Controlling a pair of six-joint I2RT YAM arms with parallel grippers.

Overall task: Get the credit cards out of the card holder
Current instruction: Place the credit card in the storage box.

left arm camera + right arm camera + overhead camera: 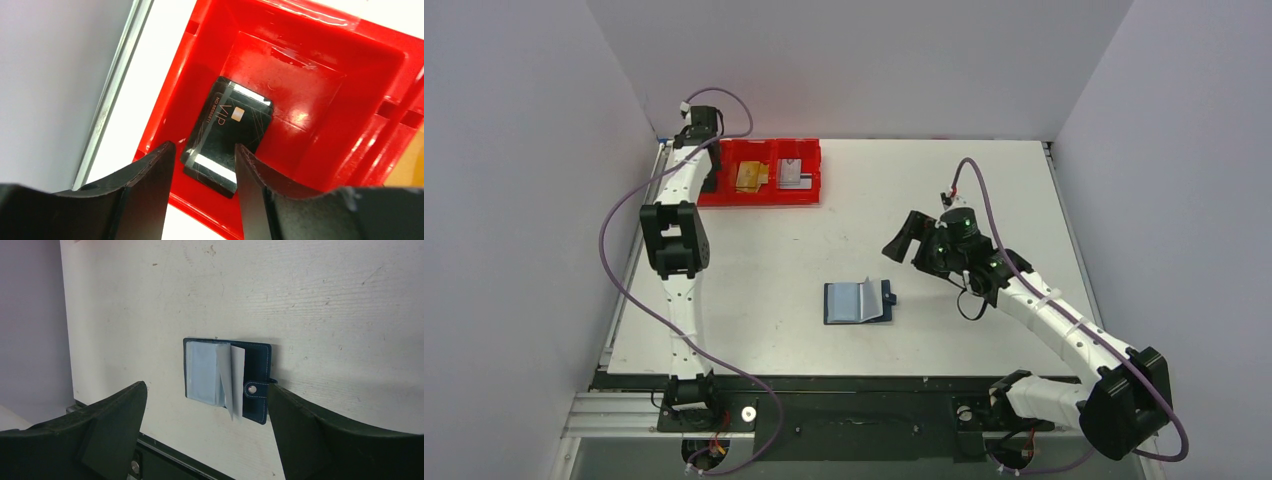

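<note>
Left gripper point(202, 165) jaws spread over glossy black plastic card point(227, 132) lying in red plastic tray point(320, 100): lift straight up, no dragging. Right gripper point(207, 386) spread wide above navy bifold card holder point(257, 365).

the left arm point(679, 240) runs up along the table's left edge to the far left corner, bent at the elbow, with its wrist tipped down. the left gripper point(202, 147) points downward, jaws parted partway with nothing pinched between them. the right arm point(1044, 310) reaches from the near right corner toward the table's middle. the right gripper point(207, 387) hangs above the surface, angled down, jaws spread wide and empty.
</note>
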